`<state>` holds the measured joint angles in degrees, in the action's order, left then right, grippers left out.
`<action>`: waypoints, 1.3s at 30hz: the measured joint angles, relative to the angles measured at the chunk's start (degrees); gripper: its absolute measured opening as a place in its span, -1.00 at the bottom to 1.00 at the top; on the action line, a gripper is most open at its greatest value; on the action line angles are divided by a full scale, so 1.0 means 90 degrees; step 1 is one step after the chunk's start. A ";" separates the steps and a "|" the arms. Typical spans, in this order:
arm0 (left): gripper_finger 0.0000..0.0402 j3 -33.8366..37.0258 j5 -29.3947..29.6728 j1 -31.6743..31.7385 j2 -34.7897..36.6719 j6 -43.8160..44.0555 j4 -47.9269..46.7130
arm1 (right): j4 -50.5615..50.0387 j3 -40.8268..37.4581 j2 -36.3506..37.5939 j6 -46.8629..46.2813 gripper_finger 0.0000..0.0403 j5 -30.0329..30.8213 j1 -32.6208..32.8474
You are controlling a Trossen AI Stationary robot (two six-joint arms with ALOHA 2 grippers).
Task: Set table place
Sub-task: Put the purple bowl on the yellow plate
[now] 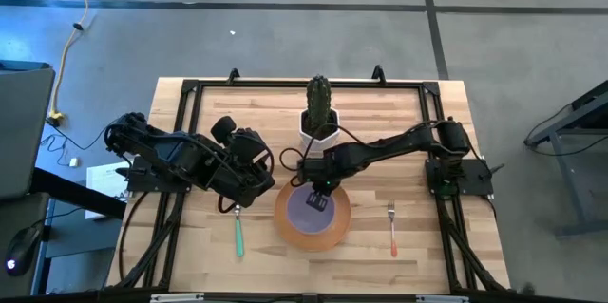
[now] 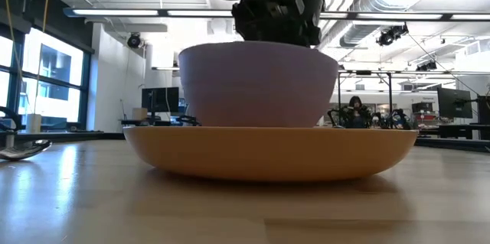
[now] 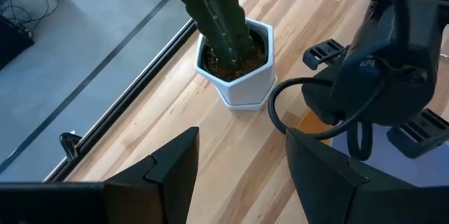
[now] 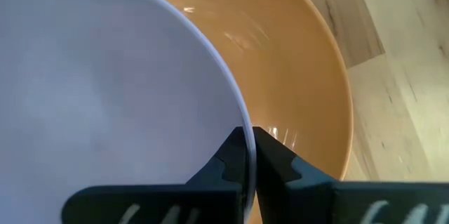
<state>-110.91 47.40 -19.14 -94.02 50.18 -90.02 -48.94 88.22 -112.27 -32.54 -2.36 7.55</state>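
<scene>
A lavender bowl (image 1: 312, 206) stands upright in a round orange plate (image 1: 285, 222) on the table, near its front edge at the middle; in the low view the bowl (image 2: 256, 83) rises out of the plate (image 2: 268, 156), whose rim hides the bowl's base. My right gripper (image 1: 319, 192) is shut on the bowl's far rim. My left gripper (image 1: 261, 175) is open and empty, left of the plate and above the table (image 1: 380, 118). A green-handled spoon (image 1: 238, 232) lies left of the plate. An orange-handled fork (image 1: 391, 227) lies right of it. My right gripper pinches the bowl's rim (image 4: 242, 129) between its two fingers (image 4: 280, 164), one inside the bowl and one outside. The fingers come from above, pointing down, at the bowl's far side. The bowl stands upright inside the plate.
A cactus in a white pot (image 1: 320, 118) stands at the far middle, just behind the plate and close to my right arm; it also shows in the left wrist view (image 3: 238, 62). The black frame rail (image 1: 285, 83) runs around the table.
</scene>
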 joint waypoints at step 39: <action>0.00 -0.0002 -0.0051 0.0000 0.0000 0.0002 0.0000 | -0.0086 -0.0006 -0.0260 0.0039 -0.98 -0.0076 0.0204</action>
<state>-110.93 46.94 -19.14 -94.02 50.19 -90.02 -49.71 88.16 -114.61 -32.19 -3.05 9.39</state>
